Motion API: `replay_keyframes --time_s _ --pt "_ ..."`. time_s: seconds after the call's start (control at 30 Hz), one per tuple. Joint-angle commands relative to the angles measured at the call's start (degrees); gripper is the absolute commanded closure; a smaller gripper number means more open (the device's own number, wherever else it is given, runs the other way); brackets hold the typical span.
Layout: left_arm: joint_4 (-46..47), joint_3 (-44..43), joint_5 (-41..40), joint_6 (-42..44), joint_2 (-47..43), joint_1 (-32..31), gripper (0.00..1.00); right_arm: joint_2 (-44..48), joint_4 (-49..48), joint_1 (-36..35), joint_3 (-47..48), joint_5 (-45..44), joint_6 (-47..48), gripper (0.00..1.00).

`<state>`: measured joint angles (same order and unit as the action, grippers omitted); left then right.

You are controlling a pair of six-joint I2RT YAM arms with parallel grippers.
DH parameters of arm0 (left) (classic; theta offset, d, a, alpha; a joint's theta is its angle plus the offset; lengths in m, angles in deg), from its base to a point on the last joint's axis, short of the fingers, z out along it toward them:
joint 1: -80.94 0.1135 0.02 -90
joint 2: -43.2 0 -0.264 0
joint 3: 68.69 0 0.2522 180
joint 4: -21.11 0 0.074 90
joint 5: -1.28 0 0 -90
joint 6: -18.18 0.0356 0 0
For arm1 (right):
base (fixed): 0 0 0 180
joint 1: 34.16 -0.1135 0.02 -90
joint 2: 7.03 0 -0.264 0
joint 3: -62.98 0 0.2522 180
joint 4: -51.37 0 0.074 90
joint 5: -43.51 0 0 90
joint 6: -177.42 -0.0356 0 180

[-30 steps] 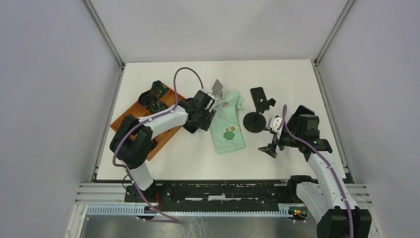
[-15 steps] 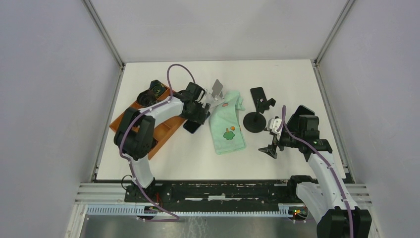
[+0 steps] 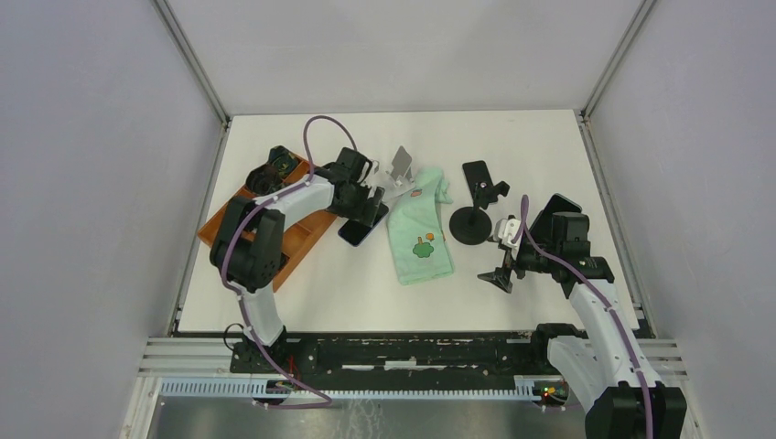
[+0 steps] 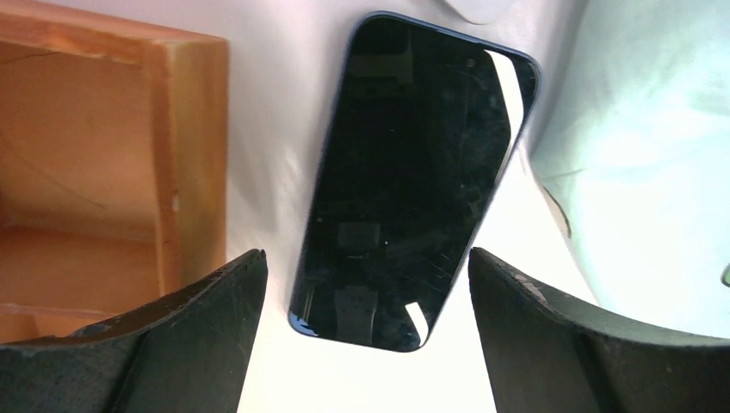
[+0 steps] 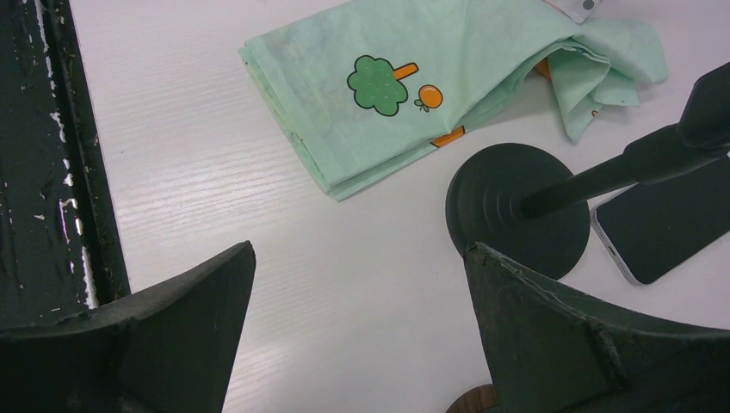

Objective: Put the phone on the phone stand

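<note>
Two sets of jaws were spread wide and empty, the left jaws hanging over the phone (image 4: 422, 163) lying flat on the counter (image 3: 348, 274) between orange tray (image 4: 103, 129) and green cloth (image 4: 637, 172), so I'd call it pickup stage, with the next move needing a drop, a pinch on its long edges, then a carry to the phone stand (image 3: 471, 225).

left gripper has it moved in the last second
Yes. The left gripper has drawn back up-left in the top view, away from the green cloth toward the orange tray, uncovering the phone.
</note>
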<state>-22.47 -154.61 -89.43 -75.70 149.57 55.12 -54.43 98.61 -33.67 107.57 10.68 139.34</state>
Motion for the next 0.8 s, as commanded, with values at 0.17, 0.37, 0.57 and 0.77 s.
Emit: replay_keyframes --time_s 0.17,0.37,0.57,0.77 --pt "1.33 -1.38 7.21 3.53 2.66 0.06 0.05 0.85 -0.26 -0.16 0.28 0.75 0.81 0.02" --pt "1.04 -1.76 5.63 3.53 4.35 0.07 0.05 0.91 -0.25 -0.19 0.2 0.75 0.81 0.02" --pt "-0.26 -2.22 -1.47 3.05 6.05 -0.81 0.05 1.0 -0.17 -0.16 0.2 0.88 0.8 0.02" --pt "-1.07 -1.97 -5.81 3.43 7.01 -3.53 0.05 1.07 -0.17 -0.18 0.2 0.84 0.86 0.02"
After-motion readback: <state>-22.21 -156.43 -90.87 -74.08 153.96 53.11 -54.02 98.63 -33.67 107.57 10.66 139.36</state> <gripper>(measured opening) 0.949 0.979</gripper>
